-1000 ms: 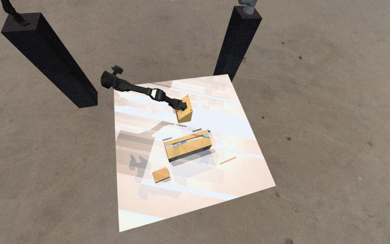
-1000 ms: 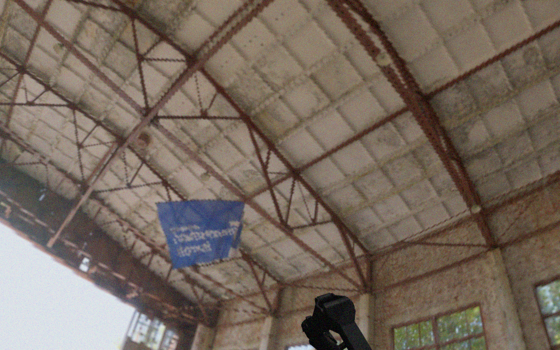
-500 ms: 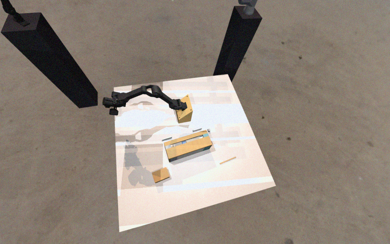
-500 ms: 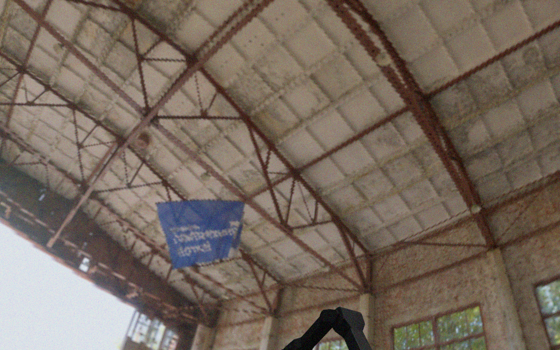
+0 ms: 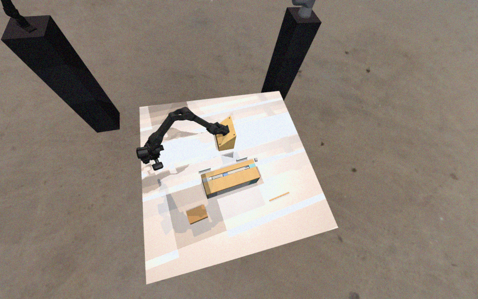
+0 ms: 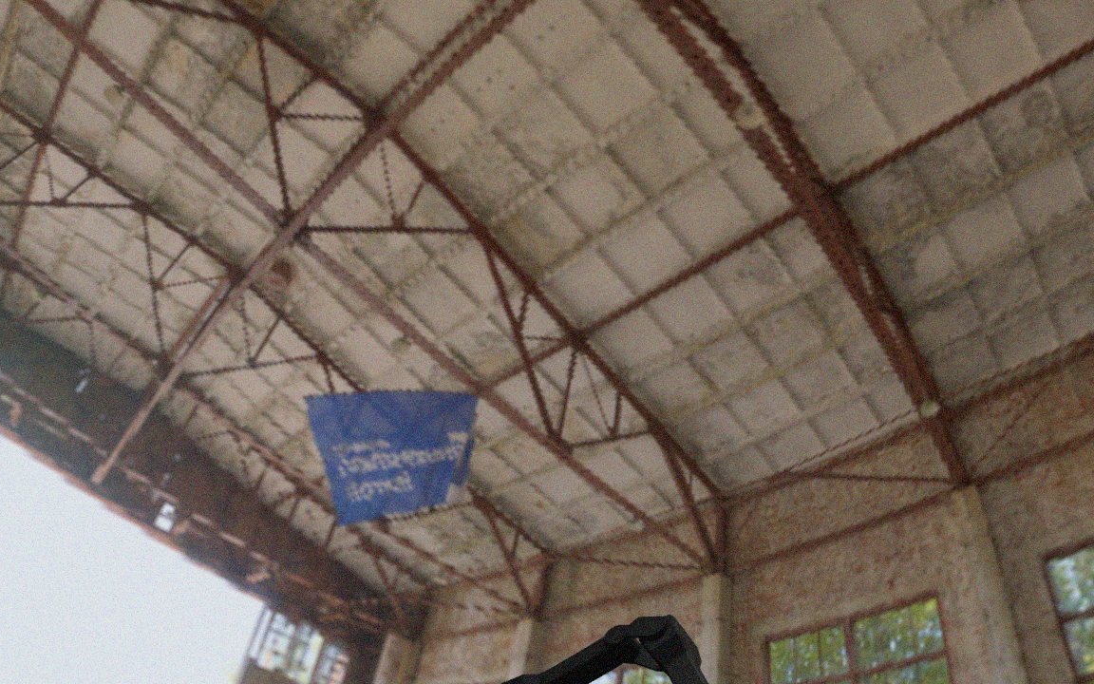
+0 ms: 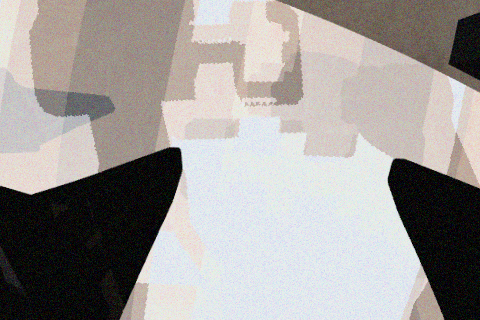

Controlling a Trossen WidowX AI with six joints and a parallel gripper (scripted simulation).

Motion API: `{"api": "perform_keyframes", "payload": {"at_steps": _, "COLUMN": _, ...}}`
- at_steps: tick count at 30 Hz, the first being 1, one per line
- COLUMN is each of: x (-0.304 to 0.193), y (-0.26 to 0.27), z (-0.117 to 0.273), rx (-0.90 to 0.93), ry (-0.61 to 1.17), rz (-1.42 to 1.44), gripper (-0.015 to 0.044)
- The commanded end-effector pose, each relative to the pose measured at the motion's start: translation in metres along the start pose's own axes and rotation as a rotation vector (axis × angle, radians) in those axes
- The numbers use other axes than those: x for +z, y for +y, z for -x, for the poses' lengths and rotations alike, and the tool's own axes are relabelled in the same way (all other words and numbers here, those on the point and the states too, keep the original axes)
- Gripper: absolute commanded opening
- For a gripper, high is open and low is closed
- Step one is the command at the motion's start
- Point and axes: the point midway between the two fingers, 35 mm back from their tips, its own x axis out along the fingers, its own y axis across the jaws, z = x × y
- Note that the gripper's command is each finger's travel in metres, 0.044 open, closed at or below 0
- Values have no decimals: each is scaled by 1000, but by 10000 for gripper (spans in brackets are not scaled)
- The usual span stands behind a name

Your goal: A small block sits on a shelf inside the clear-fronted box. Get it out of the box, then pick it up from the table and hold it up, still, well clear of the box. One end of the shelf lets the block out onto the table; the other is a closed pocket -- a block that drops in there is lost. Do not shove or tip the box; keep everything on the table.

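Overhead, 1 black pincer [image 5: 156,162] [image 7: 286,164], fingers apart, slotted wood-toned box [image 5: 229,182]

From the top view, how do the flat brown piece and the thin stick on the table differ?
The flat brown piece is a broad, near-rectangular slab, while the thin stick is long and narrow. The flat brown piece is a darker brown; the thin stick is a lighter orange-tan. Seen from above, the flat brown piece covers far more table than the thin stick. Both lie on the table, apart from the box.
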Motion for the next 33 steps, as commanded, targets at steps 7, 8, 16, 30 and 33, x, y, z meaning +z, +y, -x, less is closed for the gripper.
{"api": "perform_keyframes", "payload": {"at_steps": 7, "x": -51, "y": 155, "z": 35, "rx": 325, "ry": 55, "rz": 288, "gripper": 400}}
{"api": "perform_keyframes", "payload": {"at_steps": 8, "x": -58, "y": 169, "z": 42, "rx": 357, "ry": 57, "rz": 323, "gripper": 400}}
{"api": "perform_keyframes", "payload": {"at_steps": 16, "x": -124, "y": 265, "z": 112, "rx": 586, "ry": 54, "rz": 607, "gripper": 400}}
{"api": "perform_keyframes", "payload": {"at_steps": 30, "x": -276, "y": 318, "z": 209, "rx": 682, "ry": 16, "rz": 1426, "gripper": 400}}
{"api": "perform_keyframes", "payload": {"at_steps": 33, "x": -319, "y": 308, "z": 219, "rx": 606, "ry": -7, "rz": 1785, "gripper": 400}}
